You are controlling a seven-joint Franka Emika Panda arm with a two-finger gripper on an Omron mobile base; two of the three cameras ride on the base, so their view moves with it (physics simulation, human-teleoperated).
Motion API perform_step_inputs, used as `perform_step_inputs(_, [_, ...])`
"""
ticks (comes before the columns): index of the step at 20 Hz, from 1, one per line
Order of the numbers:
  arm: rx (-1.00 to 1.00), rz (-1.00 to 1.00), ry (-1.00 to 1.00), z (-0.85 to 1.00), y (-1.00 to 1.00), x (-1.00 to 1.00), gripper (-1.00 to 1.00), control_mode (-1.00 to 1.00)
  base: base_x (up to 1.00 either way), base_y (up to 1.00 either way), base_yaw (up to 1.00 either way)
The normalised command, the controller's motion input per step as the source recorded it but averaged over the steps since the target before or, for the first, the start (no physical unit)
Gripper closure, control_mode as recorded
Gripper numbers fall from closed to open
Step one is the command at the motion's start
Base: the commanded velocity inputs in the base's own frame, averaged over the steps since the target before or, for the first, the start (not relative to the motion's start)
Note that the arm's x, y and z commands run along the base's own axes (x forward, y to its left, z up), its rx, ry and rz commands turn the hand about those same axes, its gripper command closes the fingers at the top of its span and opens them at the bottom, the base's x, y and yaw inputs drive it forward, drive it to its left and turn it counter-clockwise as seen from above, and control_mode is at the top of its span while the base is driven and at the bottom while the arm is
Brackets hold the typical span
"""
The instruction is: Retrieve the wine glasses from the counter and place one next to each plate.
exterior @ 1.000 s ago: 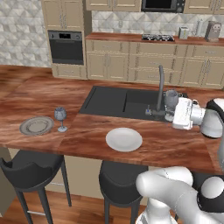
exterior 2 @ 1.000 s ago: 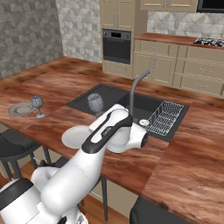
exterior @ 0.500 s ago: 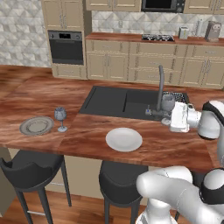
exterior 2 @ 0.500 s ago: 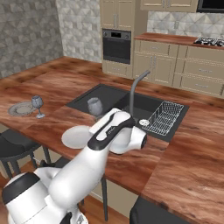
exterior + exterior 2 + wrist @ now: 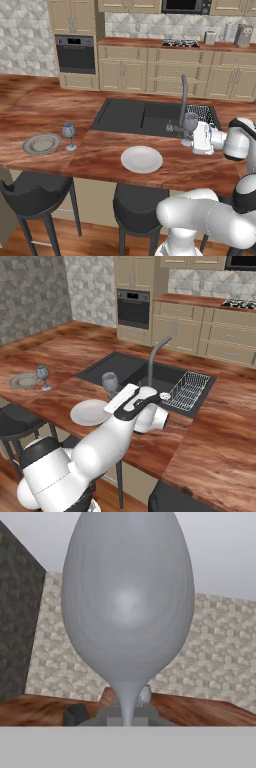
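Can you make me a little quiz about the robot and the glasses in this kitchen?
1. True or false: a wine glass already stands next to the grey plate.
2. What is the gripper shut on? A) the tap B) the second wine glass C) the dish rack
3. Fill in: the white plate has ____ glass standing beside it so far.

Key
1. True. It stands upright just to the right of that plate.
2. B. The hand view shows the bowl right above the fingers, which close on the stem.
3. No. The held glass is near the tap, off to the plate's right.
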Motion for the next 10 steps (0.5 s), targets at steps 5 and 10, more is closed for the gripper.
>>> perform_step_inputs(5, [-0.07,0.00,0.06,-0.12,0.00,0.00,1.00,-1.00,0.00,0.00,0.00])
perform_step_inputs(10, [-0.05,0.00,0.11,-0.22,0.00,0.06,1.00,-1.00,0.00,0.00,0.00])
